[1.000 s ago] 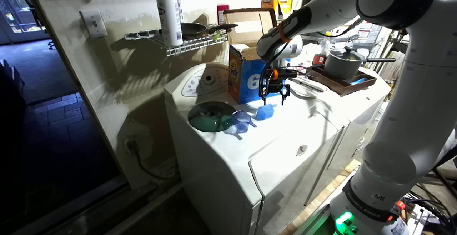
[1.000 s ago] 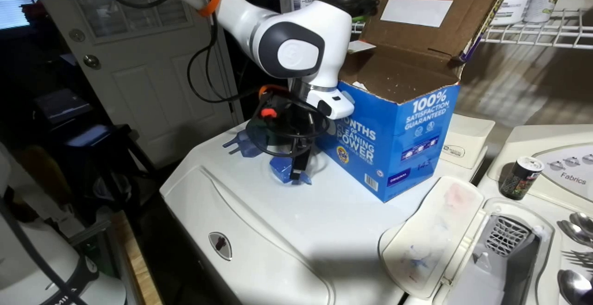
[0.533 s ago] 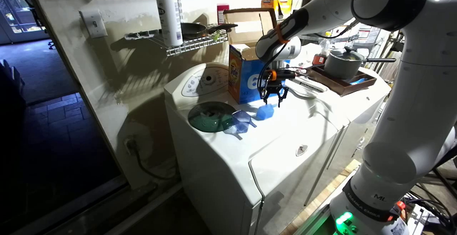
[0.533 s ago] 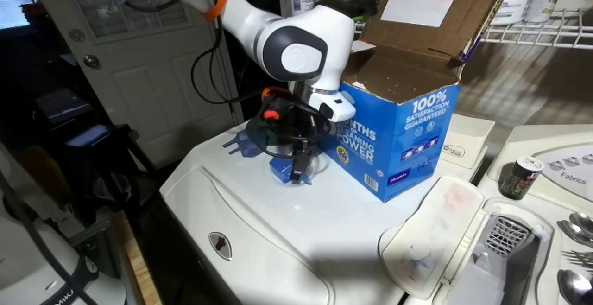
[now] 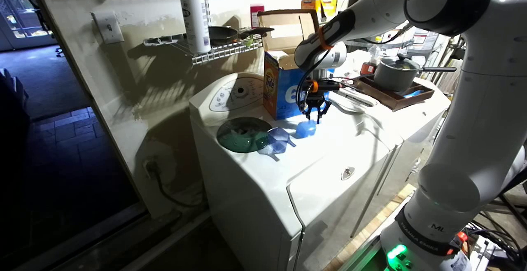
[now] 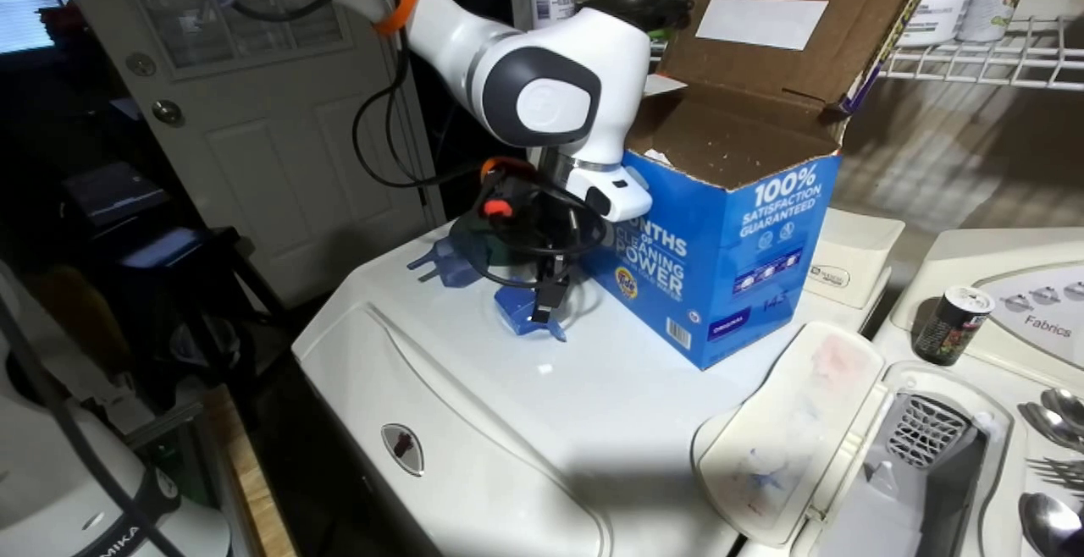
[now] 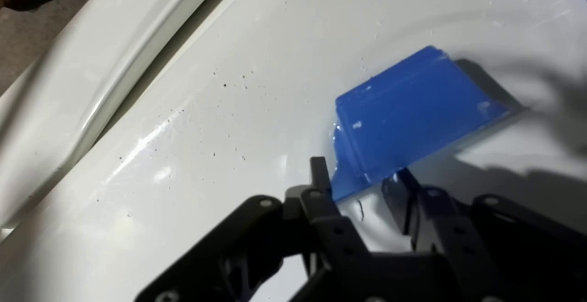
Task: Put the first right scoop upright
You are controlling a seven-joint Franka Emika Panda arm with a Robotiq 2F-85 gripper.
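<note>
A blue plastic scoop point(image 5: 305, 129) rests on the white machine top in front of the detergent box. In an exterior view a thin part of this scoop point(image 6: 515, 310) points toward the lower right; which way its mouth faces I cannot tell. My gripper point(image 5: 314, 120) is low at the scoop's side. In the wrist view the gripper point(image 7: 361, 168) has its black fingers point(image 7: 319, 173) on both sides of the scoop's near corner. A gap still shows between them. The near finger meets the blue edge, and the far fingertip reaches the scoop's rim, partly hidden.
Translucent bluish scoops point(image 5: 280, 135) lie to the left, beside a dark green round disc point(image 5: 232, 139). The blue detergent box point(image 6: 720, 244) stands open close behind the gripper. In an exterior view a white lidded container point(image 6: 788, 438) lies at the right.
The gripper came slightly down and toward the scoop, then its fingers drew together around the scoop's corner. The scoop has turned a little, its thin end shifting slightly.
</note>
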